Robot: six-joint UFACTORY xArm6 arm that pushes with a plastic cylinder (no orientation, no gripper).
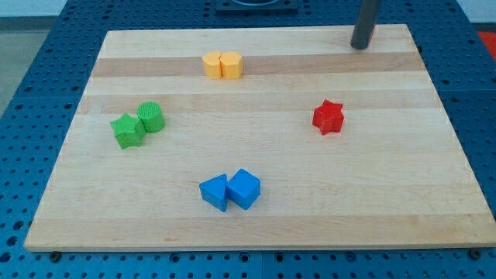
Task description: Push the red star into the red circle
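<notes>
The red star lies on the wooden board, right of the middle. Only a sliver of the red circle shows behind my tip. My tip rests near the board's top edge at the view's upper right, above and a little right of the red star, well apart from it.
Two yellow blocks touch each other near the top centre. A green star and a green cylinder sit together at the left. A blue triangle and a blue cube touch at the bottom centre.
</notes>
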